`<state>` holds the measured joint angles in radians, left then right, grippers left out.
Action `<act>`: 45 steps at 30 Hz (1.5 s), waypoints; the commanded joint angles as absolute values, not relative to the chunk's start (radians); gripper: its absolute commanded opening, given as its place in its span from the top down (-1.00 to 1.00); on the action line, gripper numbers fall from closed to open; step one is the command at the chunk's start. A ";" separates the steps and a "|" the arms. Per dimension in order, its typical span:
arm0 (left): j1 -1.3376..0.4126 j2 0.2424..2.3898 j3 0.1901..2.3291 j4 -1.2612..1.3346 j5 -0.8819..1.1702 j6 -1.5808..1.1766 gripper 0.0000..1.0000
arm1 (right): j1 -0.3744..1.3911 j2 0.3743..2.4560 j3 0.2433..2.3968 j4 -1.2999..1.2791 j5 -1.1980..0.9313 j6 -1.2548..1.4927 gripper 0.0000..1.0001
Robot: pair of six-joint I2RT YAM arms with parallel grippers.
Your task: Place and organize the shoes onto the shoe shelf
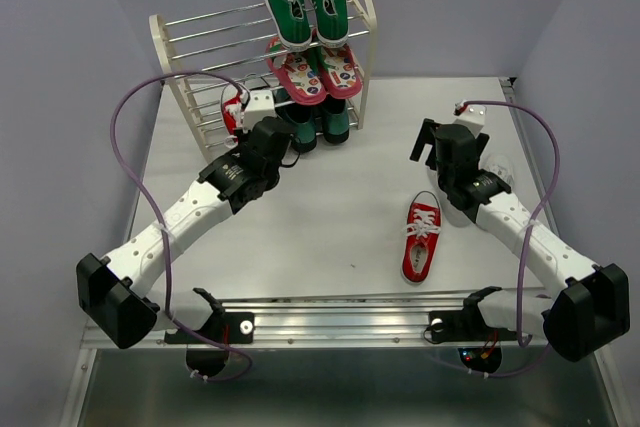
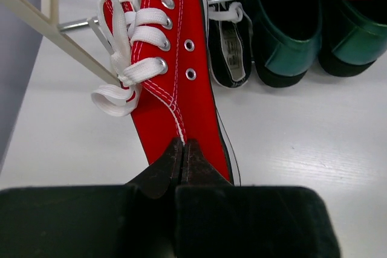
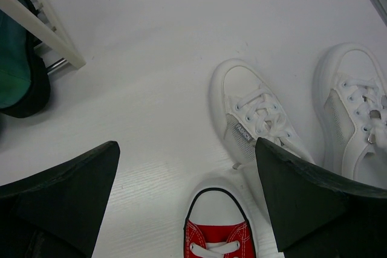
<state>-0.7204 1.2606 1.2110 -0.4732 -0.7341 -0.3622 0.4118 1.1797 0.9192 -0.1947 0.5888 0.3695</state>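
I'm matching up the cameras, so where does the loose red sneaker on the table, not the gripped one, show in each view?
Top external: the loose red sneaker lies right of centre, lower half.
Left wrist: not in it; the one there is the gripped red sneaker.
Right wrist: only its toe, bottom centre.
Shared landmark: the shoe shelf, cream frame in all three.

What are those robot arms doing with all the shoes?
They are tidying shoes onto the shoe shelf. The left gripper is pinched shut on the heel of a red sneaker, holding it at the shelf's low left side beside a black sneaker. The right gripper hangs open over the table, near the other red sneaker and two white sneakers.
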 commanded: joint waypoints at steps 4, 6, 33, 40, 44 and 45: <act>-0.704 1.226 1.284 -0.256 -0.796 -0.183 1.00 | 0.410 1.183 0.942 -0.175 0.647 0.345 -1.00; -0.689 1.227 1.279 -0.224 -0.801 -0.154 1.00 | 0.410 1.192 0.943 -0.175 0.649 0.345 -1.00; -0.319 1.528 1.442 0.086 -0.615 0.184 1.00 | 0.410 1.207 0.923 -0.135 0.712 0.310 -1.00; -0.279 1.552 1.440 0.107 -0.601 0.190 1.00 | 0.410 1.206 0.920 -0.132 0.719 0.301 -1.00; -0.278 1.560 1.440 0.101 -0.604 0.180 0.52 | 0.410 1.198 0.917 -0.133 0.726 0.293 -1.00; -0.278 1.560 1.439 0.101 -0.614 0.170 -0.49 | 0.410 1.189 0.914 -0.132 0.727 0.293 -1.00</act>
